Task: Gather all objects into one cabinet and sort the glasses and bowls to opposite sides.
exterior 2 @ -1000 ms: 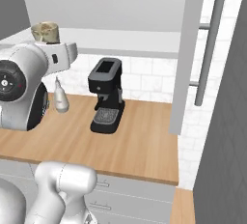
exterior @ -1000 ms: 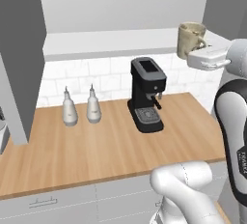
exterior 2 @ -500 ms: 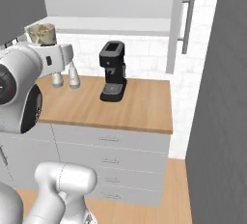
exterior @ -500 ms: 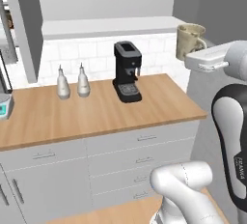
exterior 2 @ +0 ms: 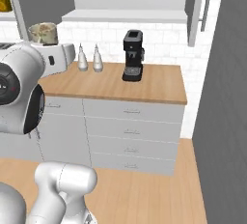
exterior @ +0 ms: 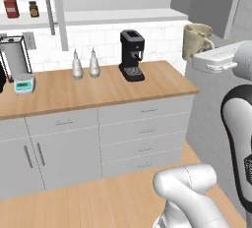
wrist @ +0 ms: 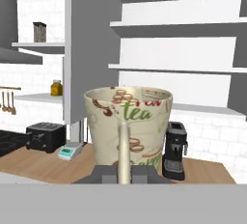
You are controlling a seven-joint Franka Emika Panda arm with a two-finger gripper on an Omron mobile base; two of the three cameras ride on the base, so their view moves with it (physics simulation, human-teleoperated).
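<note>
- Our gripper (wrist: 124,175) is pinched on the handle of the cream mug (wrist: 129,124), holding it upright in the air.
- The mug (exterior: 197,40) hangs right of the coffee machine (exterior: 132,55), past the counter's (exterior: 98,89) end and above it.
- Two white bottles (exterior: 83,64) stand left of the coffee machine.
- A scale (exterior: 23,85) sits further left of it.

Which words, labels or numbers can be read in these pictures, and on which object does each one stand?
"tea": green letters on the cream mug, held by its handle in the shut gripper.
More reddish and green print on the same mug: cut off or too blurred to read.
Jar labels on the shelf: too small to read.
Kitchen scale display: no readable figures.
Coffee machine: no readable marking.
</note>
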